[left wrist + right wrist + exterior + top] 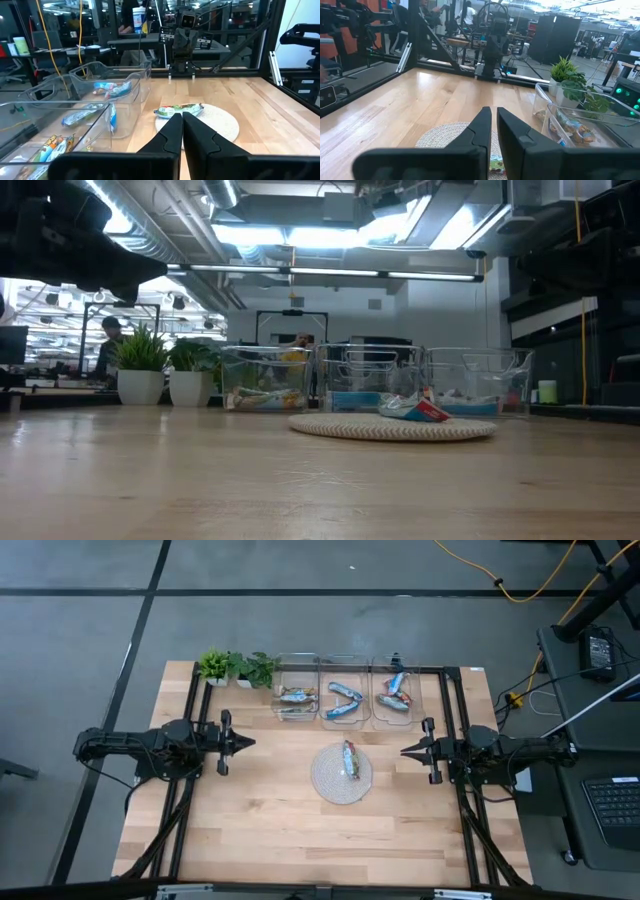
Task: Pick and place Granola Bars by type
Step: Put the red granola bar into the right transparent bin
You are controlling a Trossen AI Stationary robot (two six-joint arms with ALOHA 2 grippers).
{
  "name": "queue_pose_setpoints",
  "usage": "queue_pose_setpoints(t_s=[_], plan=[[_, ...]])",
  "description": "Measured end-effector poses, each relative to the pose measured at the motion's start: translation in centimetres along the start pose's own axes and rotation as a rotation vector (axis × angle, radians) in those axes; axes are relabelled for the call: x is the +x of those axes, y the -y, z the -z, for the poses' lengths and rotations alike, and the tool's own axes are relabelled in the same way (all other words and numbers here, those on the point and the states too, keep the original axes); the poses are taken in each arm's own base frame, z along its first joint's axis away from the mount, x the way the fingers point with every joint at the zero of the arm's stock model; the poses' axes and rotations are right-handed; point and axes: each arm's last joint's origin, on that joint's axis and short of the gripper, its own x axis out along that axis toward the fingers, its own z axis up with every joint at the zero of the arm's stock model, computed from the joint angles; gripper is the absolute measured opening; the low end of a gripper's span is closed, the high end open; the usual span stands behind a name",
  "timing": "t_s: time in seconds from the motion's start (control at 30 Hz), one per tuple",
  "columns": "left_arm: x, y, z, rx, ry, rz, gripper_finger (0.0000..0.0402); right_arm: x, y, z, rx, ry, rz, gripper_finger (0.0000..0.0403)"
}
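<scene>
One granola bar point(351, 759) in a blue, green and red wrapper lies flat on a round woven mat point(330, 783) at mid-table; in the low view the bar point(415, 410) rests on the mat point(390, 428). Other bars lie in three clear bins at the far edge: left bin point(297, 695), middle bin point(344, 700), right bin point(393, 695). My left gripper point(245, 742) hovers shut to the mat's left, pointing at it; its wrist view shows the shut fingers point(181, 122) short of the bar point(180, 110). My right gripper point(405, 750) hovers shut to the mat's right point(493, 117).
Small potted plants point(235, 668) stand at the far left, beside the bins. A black frame point(450, 720) runs along the table's sides and far edge. Bare wood lies in front of the mat toward the near edge. People show in the room beyond.
</scene>
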Motion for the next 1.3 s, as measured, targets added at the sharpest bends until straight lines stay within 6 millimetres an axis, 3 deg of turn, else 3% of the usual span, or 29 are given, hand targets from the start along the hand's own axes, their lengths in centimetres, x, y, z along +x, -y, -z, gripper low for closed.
queue_pose_setpoints(t_s=[0.43,0.53,0.8,1.17,1.3], plan=[[0.0,0.0,0.0,0.0,0.0,-0.001,0.0008,0.0,0.0,0.0,0.0,0.005,0.001,0.0034],[0.0,0.0,0.0,0.0,0.0,-0.001,0.0008,0.0,0.1,-0.8,-0.005,0.08,0.012,0.0034],[0.0,0.0,0.0,0.0,0.0,-0.001,0.0002,-0.2,0.3,-1.8,0.185,0.188,0.012,0.0034],[0.0,0.0,0.0,0.0,0.0,-0.001,0.0006,-0.2,0.4,-1.7,0.338,0.178,0.026,0.0036],[0.0,0.0,0.0,0.0,0.0,-0.001,0.0004,-0.1,0.4,-2.0,0.342,0.154,0.008,0.0058]])
